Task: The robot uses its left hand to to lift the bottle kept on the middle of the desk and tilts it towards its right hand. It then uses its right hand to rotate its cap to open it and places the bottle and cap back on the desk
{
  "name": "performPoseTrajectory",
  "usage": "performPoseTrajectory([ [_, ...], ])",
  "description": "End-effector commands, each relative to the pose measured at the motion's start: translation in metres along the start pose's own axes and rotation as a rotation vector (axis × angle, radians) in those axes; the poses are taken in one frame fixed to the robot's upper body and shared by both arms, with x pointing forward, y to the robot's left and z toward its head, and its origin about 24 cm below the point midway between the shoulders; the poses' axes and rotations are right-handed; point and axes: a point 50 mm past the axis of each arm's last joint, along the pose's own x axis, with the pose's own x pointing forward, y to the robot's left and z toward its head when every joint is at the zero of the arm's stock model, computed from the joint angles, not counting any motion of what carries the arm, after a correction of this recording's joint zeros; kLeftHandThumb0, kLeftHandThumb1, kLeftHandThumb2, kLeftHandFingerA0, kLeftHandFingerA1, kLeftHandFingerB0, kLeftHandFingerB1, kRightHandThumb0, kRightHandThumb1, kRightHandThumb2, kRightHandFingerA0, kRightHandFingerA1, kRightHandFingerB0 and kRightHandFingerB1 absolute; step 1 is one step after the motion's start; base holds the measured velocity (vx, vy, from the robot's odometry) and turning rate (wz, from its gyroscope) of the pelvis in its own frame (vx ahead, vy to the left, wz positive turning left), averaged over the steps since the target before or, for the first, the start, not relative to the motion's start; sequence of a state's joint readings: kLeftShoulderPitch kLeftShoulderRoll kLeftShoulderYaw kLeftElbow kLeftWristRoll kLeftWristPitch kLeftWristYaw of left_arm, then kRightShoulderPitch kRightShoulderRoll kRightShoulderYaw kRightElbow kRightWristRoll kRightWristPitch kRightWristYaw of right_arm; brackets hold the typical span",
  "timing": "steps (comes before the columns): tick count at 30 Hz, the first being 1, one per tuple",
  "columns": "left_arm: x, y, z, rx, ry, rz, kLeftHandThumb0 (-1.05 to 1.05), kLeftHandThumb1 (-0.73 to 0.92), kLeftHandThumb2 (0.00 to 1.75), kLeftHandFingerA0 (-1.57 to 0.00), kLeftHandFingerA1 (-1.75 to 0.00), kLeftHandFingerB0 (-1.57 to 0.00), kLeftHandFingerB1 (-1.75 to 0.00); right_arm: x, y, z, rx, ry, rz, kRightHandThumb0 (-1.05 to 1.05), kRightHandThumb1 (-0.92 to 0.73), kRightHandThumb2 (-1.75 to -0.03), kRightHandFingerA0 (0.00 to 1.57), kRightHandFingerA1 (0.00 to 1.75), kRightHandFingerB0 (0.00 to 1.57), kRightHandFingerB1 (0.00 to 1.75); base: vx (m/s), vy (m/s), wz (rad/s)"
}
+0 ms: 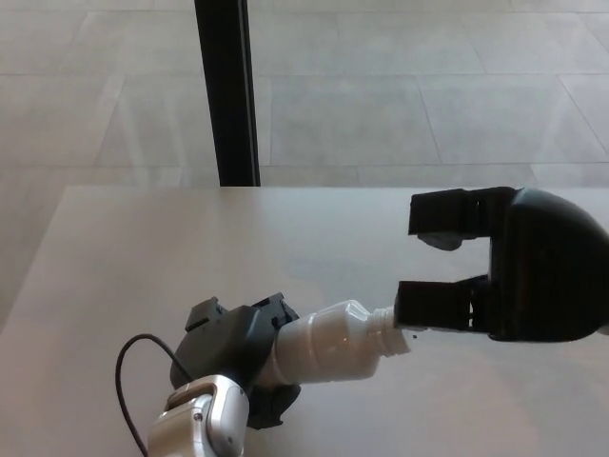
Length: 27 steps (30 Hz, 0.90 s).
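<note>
Two robot hands meet over the pale table [114, 248]. The left robot hand [233, 347] is clamped around the base of the white bottle [328, 343], which lies tilted, its threaded neck pointing toward the right side. The right robot hand [504, 276] sits just beside that neck with its fingers [433, 305] spread apart; the lower one is close to the bottle's mouth (whether it touches cannot be told). Something small and pale shows under the upper finger, too unclear to name. A black cable [128, 371] loops beside the left wrist, and a dark post [226, 90] stands beyond the table's far edge on the tiled floor [400, 95].
</note>
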<state>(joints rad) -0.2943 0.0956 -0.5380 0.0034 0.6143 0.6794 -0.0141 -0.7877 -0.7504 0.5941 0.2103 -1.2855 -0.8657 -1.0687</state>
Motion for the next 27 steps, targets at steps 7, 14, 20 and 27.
performPoseTrajectory([
  [7,-0.005,-0.023,-0.029,0.005,0.154,-0.146,-0.13,0.85,0.85,-0.67,-1.44,-0.67,-0.81,-0.033,0.007,0.006,0.090,0.373,0.167,-0.28,-0.55,-0.81,0.92,1.52,0.84,1.11,0.00,0.000,0.00],
  [14,-0.006,-0.026,-0.029,-0.005,0.141,-0.157,-0.14,0.83,0.88,-0.64,-1.30,-0.66,-0.86,-0.047,0.029,0.023,0.248,0.741,0.539,-0.67,-0.63,-0.59,0.83,1.28,0.19,0.33,0.00,0.000,0.00],
  [20,-0.005,-0.024,-0.025,0.009,0.137,-0.145,-0.12,0.82,0.84,-0.69,-1.51,-0.68,-1.05,-0.048,0.051,0.047,0.420,0.922,0.640,-0.79,-0.51,-0.86,0.74,1.22,0.11,0.45,0.00,0.000,0.00],
  [27,-0.010,-0.024,-0.025,0.045,0.092,-0.157,-0.14,0.76,0.78,-0.60,-0.86,-0.65,-0.77,-0.042,0.065,0.055,0.474,1.033,0.732,-0.84,-0.57,-0.59,0.56,1.29,0.07,0.31,0.00,0.000,0.00],
])
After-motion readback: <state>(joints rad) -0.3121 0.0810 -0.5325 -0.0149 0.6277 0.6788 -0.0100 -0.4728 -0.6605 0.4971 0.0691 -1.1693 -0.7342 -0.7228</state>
